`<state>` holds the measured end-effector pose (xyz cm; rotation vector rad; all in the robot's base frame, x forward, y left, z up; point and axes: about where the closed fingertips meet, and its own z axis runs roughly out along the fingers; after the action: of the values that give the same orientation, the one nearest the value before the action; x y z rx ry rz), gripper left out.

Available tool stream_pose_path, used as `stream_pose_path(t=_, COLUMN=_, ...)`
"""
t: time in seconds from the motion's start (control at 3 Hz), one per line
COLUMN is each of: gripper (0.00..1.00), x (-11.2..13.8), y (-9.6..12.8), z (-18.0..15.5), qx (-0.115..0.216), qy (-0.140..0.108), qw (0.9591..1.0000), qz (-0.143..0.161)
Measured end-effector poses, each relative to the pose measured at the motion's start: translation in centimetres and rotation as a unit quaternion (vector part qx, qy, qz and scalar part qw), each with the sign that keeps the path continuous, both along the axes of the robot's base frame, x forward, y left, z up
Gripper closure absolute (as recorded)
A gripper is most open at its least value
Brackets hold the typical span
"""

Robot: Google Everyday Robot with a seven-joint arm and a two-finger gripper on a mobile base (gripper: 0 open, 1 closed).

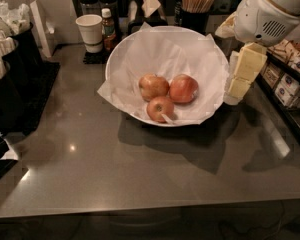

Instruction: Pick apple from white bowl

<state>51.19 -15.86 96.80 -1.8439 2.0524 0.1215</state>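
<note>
The surface (140, 179) is smooth, dark grey and glossy, mirroring lights and shadows. Crinkled matt white paper (155, 54) lines the white bowl (190, 31). The apple (183, 88) has smooth, faintly shiny red skin. The claw (235, 91), hanging just right of the bowl's rim, looks like matt pale-yellow plastic under a smooth white shell (270, 14). The cup (89, 31) looks like matt paper.
</note>
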Motion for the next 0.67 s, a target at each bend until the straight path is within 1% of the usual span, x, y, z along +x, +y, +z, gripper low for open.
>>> stream_pose_path(t=0.33, gripper=0.00, x=0.1, y=-0.4, z=-0.2, qx=0.021, qy=-0.008, qw=0.9996, qz=-0.018)
stream_pose_path(t=0.67, gripper=0.00, x=1.9, y=1.7, z=-1.4, qx=0.051, qy=0.004, qw=0.9986, qz=0.015)
